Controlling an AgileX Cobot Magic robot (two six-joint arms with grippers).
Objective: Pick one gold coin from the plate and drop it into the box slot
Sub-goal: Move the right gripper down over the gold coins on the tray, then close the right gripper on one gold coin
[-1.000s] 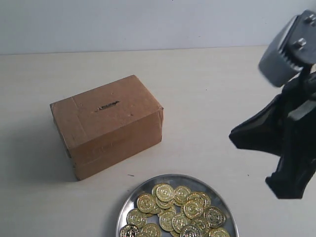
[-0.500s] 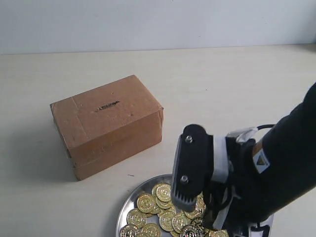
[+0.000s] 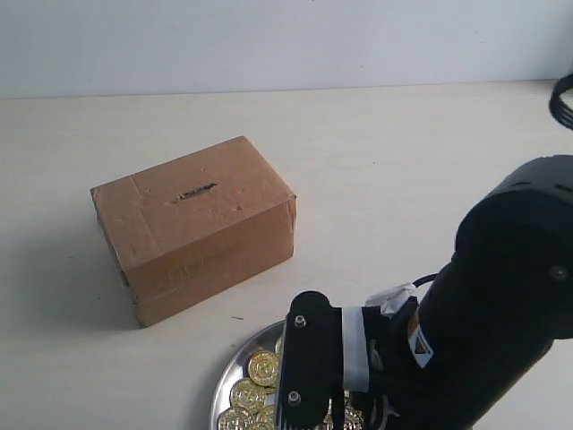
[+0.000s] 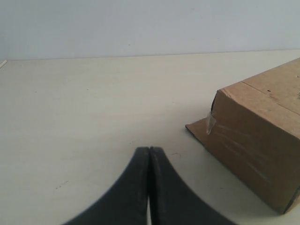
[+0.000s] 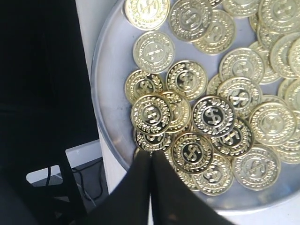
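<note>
The brown taped box stands left of centre, its dark slot on the top face. The silver plate lies at the front edge with several gold coins, and my right arm covers most of it. In the right wrist view the right gripper is shut, its tips just over the coins near the plate's rim, with nothing seen between them. The left gripper is shut and empty over bare table, with the box off to one side.
The table's front edge runs right beside the plate, and past it lies dark floor with a white object and cables. A pale wall stands behind the table.
My right arm has swung in from the upper right and come down over the plate, hiding most of the coins. The box has not moved.
</note>
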